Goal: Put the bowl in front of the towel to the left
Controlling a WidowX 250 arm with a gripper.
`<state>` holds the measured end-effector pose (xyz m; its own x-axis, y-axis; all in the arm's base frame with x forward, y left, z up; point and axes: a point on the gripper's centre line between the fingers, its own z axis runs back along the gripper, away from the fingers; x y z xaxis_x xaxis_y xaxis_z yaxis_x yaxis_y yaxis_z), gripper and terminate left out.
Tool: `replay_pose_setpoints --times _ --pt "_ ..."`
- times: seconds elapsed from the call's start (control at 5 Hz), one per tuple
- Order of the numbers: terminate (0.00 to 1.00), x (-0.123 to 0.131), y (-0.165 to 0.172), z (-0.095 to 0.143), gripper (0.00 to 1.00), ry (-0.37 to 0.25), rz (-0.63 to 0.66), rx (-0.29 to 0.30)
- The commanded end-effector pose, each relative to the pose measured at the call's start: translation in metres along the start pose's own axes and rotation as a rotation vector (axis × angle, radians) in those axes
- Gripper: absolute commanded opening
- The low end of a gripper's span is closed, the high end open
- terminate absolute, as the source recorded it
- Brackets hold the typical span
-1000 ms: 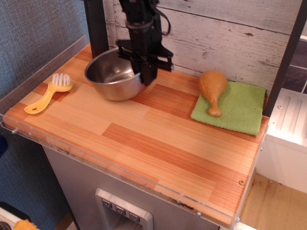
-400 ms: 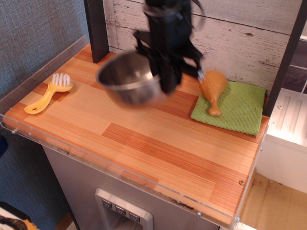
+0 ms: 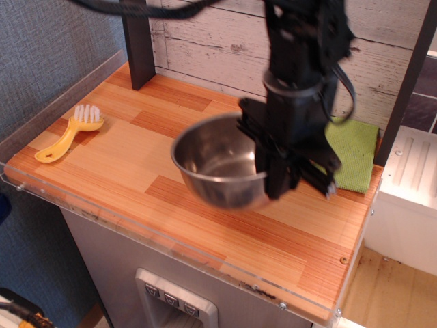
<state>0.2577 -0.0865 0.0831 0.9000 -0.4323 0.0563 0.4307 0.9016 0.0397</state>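
The shiny steel bowl [image 3: 218, 164] hangs in the air above the middle of the wooden table top, held by its right rim. My black gripper [image 3: 273, 174] is shut on that rim and is blurred by motion. The lime-green towel [image 3: 351, 154] lies at the back right; the arm hides most of it, only its right part shows. The bowl is left of and nearer than the towel.
A yellow brush [image 3: 68, 131] lies at the left edge. A dark post [image 3: 138, 41] stands at the back left, another post [image 3: 406, 82] at the right. A clear lip [image 3: 171, 242] runs along the table's front edge. The drumstick seen earlier is hidden behind the arm.
The gripper lifted the bowl off the back left of the table and carried it right and toward the front. The arm now covers the drumstick and most of the towel.
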Motion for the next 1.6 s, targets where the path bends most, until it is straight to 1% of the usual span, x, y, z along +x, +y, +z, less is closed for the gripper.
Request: replay_pose_setpoints --times 0.0,0.4,0.6,0.8,1.0,1.2,1.4 --pt "0.0 -0.009 -0.007 -0.018 0.0 0.025 -0.025 0.013" --pt "0.0 -0.014 -0.006 -0.036 0.0 0.071 -0.032 0.011" --pt "0.0 -0.013 -0.009 -0.036 1.0 0.062 -0.057 0.003" --pt "0.0 -0.013 -0.014 -0.027 1.0 0.036 -0.076 -0.007" --pt "0.0 -0.015 -0.011 -0.002 1.0 -0.021 -0.064 -0.032" --pt "0.0 -0.034 0.023 0.047 1.0 -0.1 0.083 -0.068" --pt "0.0 -0.045 0.07 0.076 1.0 -0.079 0.302 -0.038"
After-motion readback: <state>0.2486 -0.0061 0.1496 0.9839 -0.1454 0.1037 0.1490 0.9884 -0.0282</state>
